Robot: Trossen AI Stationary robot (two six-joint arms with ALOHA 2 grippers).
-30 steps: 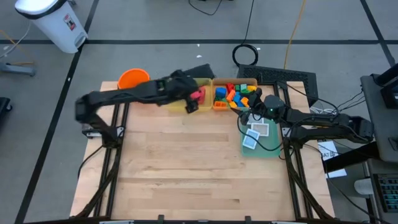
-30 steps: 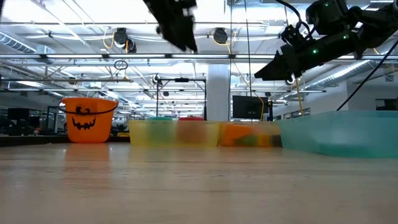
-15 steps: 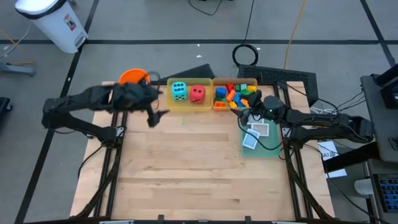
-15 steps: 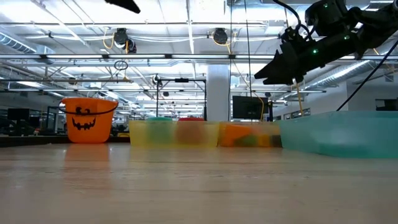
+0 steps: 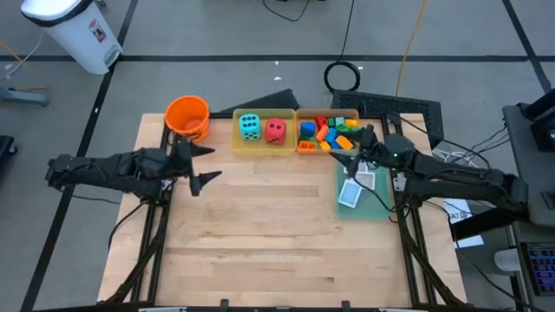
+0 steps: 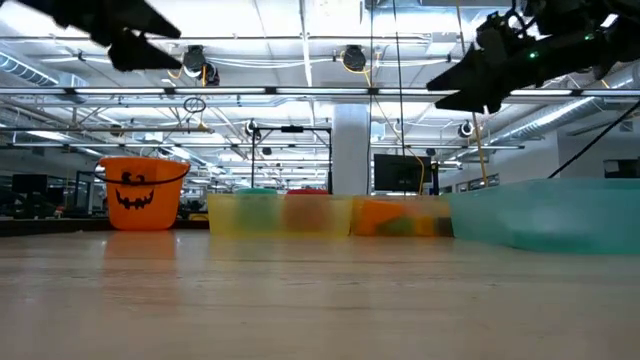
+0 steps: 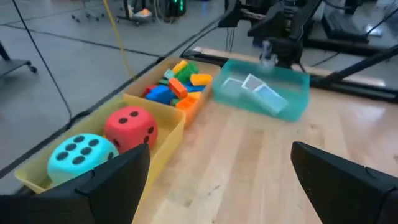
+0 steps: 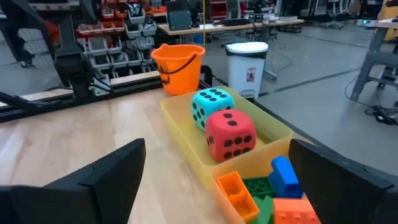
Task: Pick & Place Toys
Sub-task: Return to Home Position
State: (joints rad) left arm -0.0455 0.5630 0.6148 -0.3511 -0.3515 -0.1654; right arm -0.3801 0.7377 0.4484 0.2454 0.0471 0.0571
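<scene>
The cyan die (image 5: 250,126) and the red die (image 5: 275,130) rest side by side in the yellow tray (image 5: 236,144) at the table's far edge. Several coloured bricks (image 5: 328,132) lie piled in the orange tray (image 5: 300,146) beside it. White cards (image 5: 354,189) lie in the green tray (image 5: 378,208) on the right. My left gripper (image 5: 206,165) is open and empty above the table, left of the yellow tray. My right gripper (image 5: 354,149) is open and empty above the far end of the green tray, next to the bricks.
An orange bucket (image 5: 187,115) stands at the far left corner, just beyond my left gripper. The three trays line the far and right sides. Bare wood (image 5: 260,234) fills the middle and near part of the table.
My left gripper has drawn back from over the yellow tray toward the table's left edge and a little nearer, leaving the red die in the tray beside the cyan one. My right gripper has risen slightly over the green tray.
</scene>
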